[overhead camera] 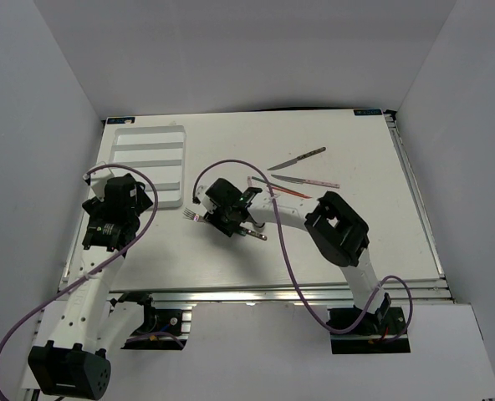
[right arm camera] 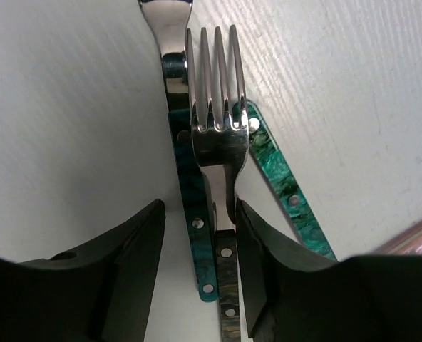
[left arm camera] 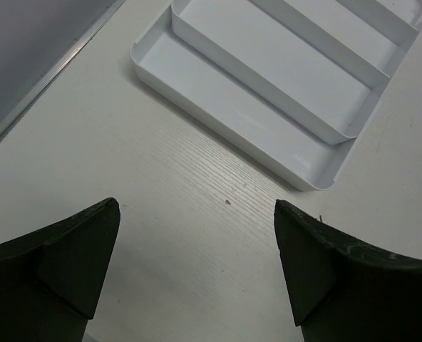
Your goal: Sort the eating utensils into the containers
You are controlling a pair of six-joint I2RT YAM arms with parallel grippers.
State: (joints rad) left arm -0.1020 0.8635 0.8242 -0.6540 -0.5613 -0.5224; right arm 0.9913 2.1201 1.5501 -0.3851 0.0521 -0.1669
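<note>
We are seeing the white tray lying at the bench's far-left corner, with its long slots running along the far edge. The left gripper is hovering over bare bench just off the tray's near long wall, its jaws spread wide and holding nothing. A strip of open surface is showing between the tray and the left edge.

Near the middle of the bench, the right gripper is straddling the dark handle of a fork. Its jaws are standing apart, with a gap showing beside one finger, so they are not clamping it. The fork is lying across two green-handled pieces.

Toward the far edge a dark-handled knife, a pink-handled knife and a red chopstick are lying close together. Open bench is stretching from them to the right and near edges.

We are finding the green-handled pieces hard to identify: one head is cut off at the frame's top and the other is hidden behind the gripper's finger. The purple cable is crossing over the chopstick.
</note>
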